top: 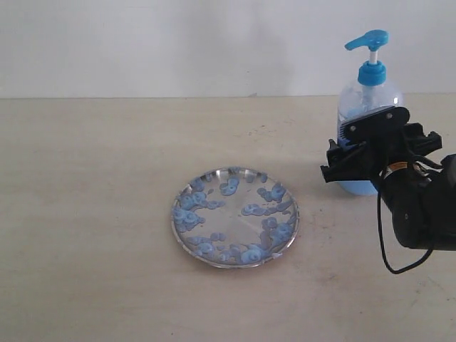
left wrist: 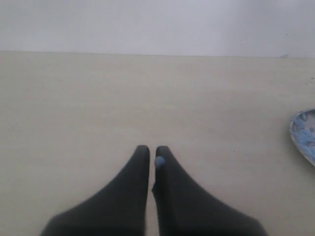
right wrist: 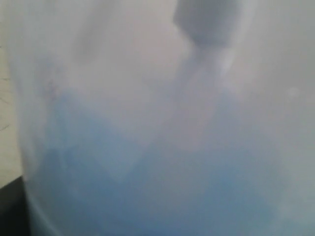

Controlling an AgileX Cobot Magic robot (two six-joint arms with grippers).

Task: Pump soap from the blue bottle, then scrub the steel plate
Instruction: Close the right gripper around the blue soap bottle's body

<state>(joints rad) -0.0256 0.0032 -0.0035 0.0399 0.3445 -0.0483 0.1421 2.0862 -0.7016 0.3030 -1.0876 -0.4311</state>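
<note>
Lab-like robot test bench, plain beige tabletop [top: 85,178], blank white wall [top: 142,43], black robot arm [top: 420,206]

Pale beige tabletop [top: 92,178]. Carries a small round shiny steel plate [top: 239,219] dotted with curly pale blue printed flowers [top: 191,201]; apart, right of the plate, a tall clear blue-pumped plastic bottle [top: 370,92], upright.

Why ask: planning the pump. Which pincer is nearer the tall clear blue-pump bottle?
Right. The right pincer is close at the tall clear bottle; the left pincer is away over the beige table.
</note>
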